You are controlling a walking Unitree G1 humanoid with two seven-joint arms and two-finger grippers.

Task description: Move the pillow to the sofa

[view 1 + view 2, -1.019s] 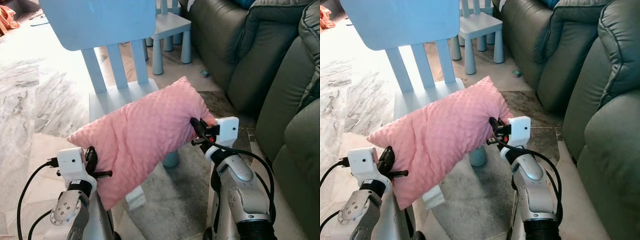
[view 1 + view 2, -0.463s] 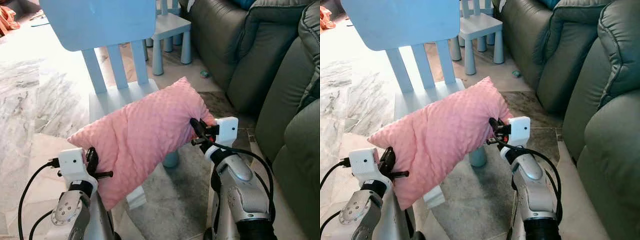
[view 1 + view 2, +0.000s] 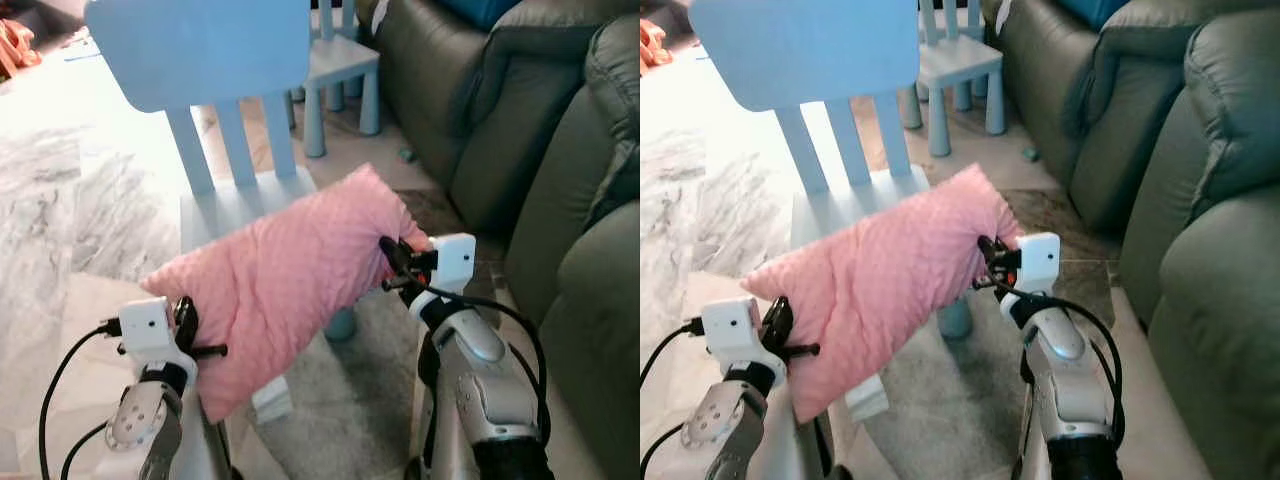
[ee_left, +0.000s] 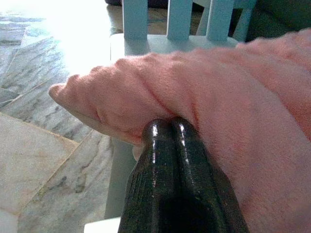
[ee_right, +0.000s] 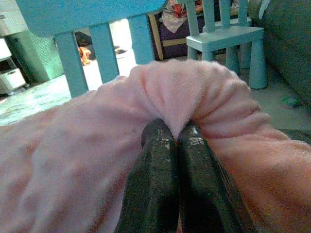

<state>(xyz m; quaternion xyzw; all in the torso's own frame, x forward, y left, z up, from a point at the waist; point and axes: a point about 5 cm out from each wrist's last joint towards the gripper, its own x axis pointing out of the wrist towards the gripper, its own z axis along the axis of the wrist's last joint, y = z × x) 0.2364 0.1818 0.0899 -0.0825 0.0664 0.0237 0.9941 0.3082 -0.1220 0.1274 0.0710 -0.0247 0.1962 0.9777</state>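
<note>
The pink pillow (image 3: 290, 275) hangs in the air just above the near edge of a light blue child's chair (image 3: 215, 90), pinched at its near-left end by the left gripper (image 3: 188, 330) and at its right end by the right gripper (image 3: 392, 265), with the dark green sofa (image 3: 520, 130) to the right.

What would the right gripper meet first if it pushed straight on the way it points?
Probably the blue chair: beyond the pink pillow pinched by the right gripper, its back slats lie ahead, though depth is unclear.
</note>
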